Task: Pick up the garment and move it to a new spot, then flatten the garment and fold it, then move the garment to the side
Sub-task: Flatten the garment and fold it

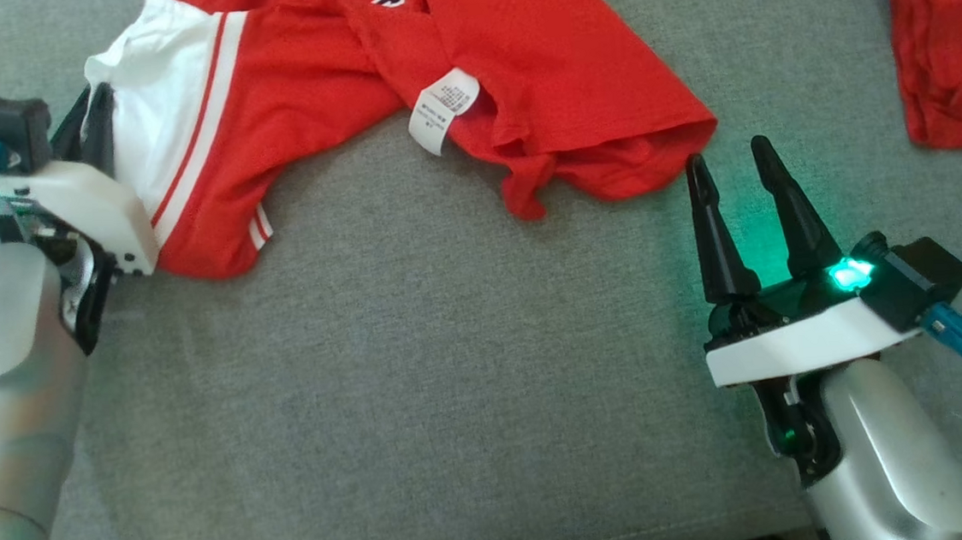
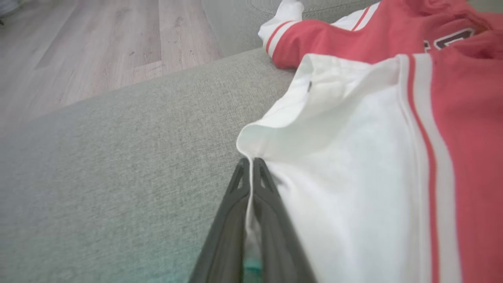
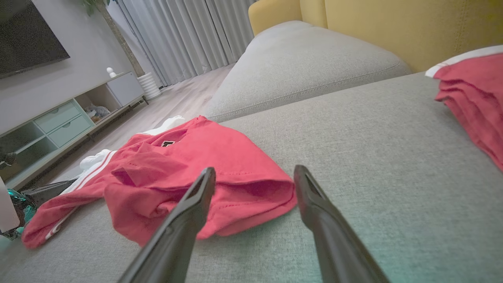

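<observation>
The garment [image 1: 320,85] is a red jersey with white sleeves and red stripes, lying crumpled on the grey couch across the top of the head view, a white label turned out. My left gripper [image 1: 96,120] is shut on the garment's white sleeve edge [image 2: 251,141]; in the left wrist view a sliver of white cloth runs between the closed fingers [image 2: 271,192]. My right gripper [image 1: 728,160] stands open just off the garment's red hem corner [image 3: 275,200], its fingers [image 3: 196,196] apart with nothing between them.
A second red cloth pile [image 1: 952,35] lies at the far right of the grey couch cushion [image 1: 455,375]. A yellow backrest [image 3: 393,23] rises behind. The wooden floor [image 2: 78,51] lies beyond the cushion's left edge, with a TV cabinet [image 3: 67,118] across the room.
</observation>
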Controlling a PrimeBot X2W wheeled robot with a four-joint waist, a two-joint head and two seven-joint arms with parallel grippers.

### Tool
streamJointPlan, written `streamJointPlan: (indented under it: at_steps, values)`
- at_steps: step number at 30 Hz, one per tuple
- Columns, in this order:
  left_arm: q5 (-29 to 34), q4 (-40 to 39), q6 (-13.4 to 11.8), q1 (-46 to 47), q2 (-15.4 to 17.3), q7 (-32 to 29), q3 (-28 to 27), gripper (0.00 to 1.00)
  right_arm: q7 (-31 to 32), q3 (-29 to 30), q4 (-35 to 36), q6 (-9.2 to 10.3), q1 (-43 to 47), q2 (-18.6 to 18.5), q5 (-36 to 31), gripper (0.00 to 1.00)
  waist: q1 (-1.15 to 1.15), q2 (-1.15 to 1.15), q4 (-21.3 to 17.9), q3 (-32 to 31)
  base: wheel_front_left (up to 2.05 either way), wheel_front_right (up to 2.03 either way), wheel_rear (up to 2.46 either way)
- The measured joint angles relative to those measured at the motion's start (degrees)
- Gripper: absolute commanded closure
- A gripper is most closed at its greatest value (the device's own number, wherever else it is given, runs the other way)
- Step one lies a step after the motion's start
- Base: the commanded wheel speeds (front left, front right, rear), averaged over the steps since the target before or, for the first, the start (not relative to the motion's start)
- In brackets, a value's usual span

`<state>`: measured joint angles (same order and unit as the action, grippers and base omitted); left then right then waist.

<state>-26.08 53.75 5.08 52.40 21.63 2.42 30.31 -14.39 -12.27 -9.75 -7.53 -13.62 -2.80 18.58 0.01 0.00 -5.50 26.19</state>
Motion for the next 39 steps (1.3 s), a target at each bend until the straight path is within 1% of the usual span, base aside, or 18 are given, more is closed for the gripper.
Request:
streamJointPlan:
  at_steps: [5,9,11,16,17,22,25,26,31,33,35,36,37,38,39]
  values:
    - [1.3,0.5,-0.7,0.0,-0.2,6.8,0.9,1.00,0.0,0.0,-0.6,0.00,0.0,0.0,0.0,0.00,-0.01,0.00,0.6,-1.8,0.00,0.00,0.00]
    - [2.9,-1.6,-2.1,0.0,-0.2,10.4,1.3,1.00,0.0,0.0,-1.4,0.00,0.1,0.0,0.0,0.00,-0.01,0.00,1.2,-4.0,0.00,0.00,0.00]
    - [4.1,-4.0,-2.8,0.0,-0.2,11.3,1.5,1.00,0.0,0.0,-1.9,0.00,0.2,0.0,0.0,0.00,-0.01,0.00,1.6,-5.2,0.00,0.00,0.00]
    - [7.1,-11.4,-2.7,-1.2,1.6,11.9,4.2,1.00,0.0,0.0,-2.6,0.00,0.6,0.0,0.2,0.00,-0.01,0.00,2.9,-8.4,0.00,0.00,0.00]
    - [7.1,-11.4,-2.7,-1.2,1.6,11.9,4.2,1.00,0.0,0.0,-2.6,0.00,0.6,0.0,0.2,0.00,-0.01,0.00,2.9,-8.4,0.00,0.00,0.00]
    - [10.2,-21.3,-2.7,-7.2,4.9,11.7,8.0,1.00,0.0,0.0,-3.7,0.00,2.5,0.0,1.0,0.00,-0.02,0.00,4.7,-11.5,0.00,0.00,0.00]
    - [11.5,-28.7,-2.3,-12.4,7.9,8.8,11.0,1.00,0.0,0.2,-4.1,0.00,3.3,0.0,1.5,0.00,-0.02,0.00,6.0,-13.2,0.00,0.00,0.00]
    - [12.0,-31.5,-1.8,-14.2,8.9,7.4,12.3,1.00,0.0,0.4,-4.1,0.00,3.4,0.0,1.7,0.00,-0.02,0.00,6.5,-13.6,0.00,0.00,0.00]
    - [13.0,-44.9,-0.2,-23.2,13.2,-0.7,18.7,1.00,0.0,1.0,-4.8,0.00,3.8,0.0,2.1,0.00,-0.02,0.00,8.8,-15.7,0.00,0.00,0.00]
    - [13.1,-48.4,0.3,-26.0,14.7,-3.7,21.0,1.00,0.0,0.9,-4.9,0.00,3.8,0.0,2.2,0.00,-0.02,0.00,9.6,-16.3,0.00,0.00,0.00]
    - [13.0,-50.0,0.5,-28.0,15.9,-6.7,22.8,1.00,0.0,0.3,-5.2,0.00,3.8,0.0,2.2,0.00,-0.01,0.00,10.0,-16.8,0.00,0.00,0.00]
    - [13.0,-50.2,0.5,-28.9,16.2,-8.7,23.6,0.67,0.0,-0.1,-5.4,0.00,3.8,0.0,2.2,0.00,-0.01,0.00,10.1,-17.1,0.00,0.00,0.00]
    - [13.0,-50.3,0.5,-29.9,16.4,-10.2,23.9,0.08,0.0,-0.3,-5.5,0.00,3.8,0.0,2.2,0.00,-0.02,0.00,10.0,-17.3,0.00,0.00,0.00]
    - [13.0,-50.4,-0.2,-30.8,16.4,-11.1,24.0,0.08,0.0,-0.4,-5.5,0.00,3.8,0.0,2.2,0.00,-0.02,0.00,9.9,-17.4,0.00,0.00,0.00]
    - [13.0,-50.5,-0.9,-31.5,16.4,-11.5,24.0,0.00,0.0,-0.4,-5.5,0.00,3.7,0.0,2.2,0.00,-0.01,0.00,9.7,-17.5,0.00,0.00,0.00]
